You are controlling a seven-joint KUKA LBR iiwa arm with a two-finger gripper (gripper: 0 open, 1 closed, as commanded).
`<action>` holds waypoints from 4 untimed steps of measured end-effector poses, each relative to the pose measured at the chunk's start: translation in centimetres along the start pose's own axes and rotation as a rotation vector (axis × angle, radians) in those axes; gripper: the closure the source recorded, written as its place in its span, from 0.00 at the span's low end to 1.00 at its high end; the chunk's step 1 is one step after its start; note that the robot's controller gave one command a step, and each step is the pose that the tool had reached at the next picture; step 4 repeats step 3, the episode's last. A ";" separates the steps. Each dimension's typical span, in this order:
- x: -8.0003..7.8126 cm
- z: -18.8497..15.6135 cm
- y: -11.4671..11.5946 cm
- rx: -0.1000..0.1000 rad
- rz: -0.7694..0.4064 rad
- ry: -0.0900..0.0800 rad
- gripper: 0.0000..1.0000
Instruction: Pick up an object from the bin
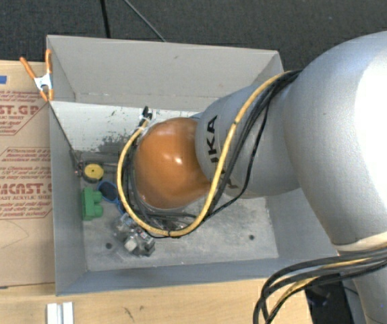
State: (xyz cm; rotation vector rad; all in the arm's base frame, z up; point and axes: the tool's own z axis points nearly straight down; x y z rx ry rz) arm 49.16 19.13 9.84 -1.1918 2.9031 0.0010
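Arm (268,147) reaching low into the grey metal bin (160,66), no pick to be seen yet.
The gripper (139,229) sits under the orange wrist cover (170,160), near a green plastic block (91,204), a yellow round disc (94,173) and a small blue piece (108,191) at the bin's left. Whether it clamps anything I cannot tell, so grasp and lift seem to remain.

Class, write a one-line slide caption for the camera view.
Silver KUKA arm, orange-covered wrist inside the grey metal bin, beside a green plastic block and a yellow round disc.

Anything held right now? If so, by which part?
Cannot tell. The orange cover blocks the view beneath it. A green block, a blue piece and a yellow disc lie loose to its left, none gripped.
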 end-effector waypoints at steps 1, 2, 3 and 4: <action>-0.1 -3.1 0.0 0.000 0.000 0.000 1.00; -0.2 -5.3 0.1 0.000 0.000 0.000 1.00; -0.3 -8.1 0.1 0.001 0.001 -0.001 1.00; -0.3 -8.1 0.1 0.001 0.001 -0.001 1.00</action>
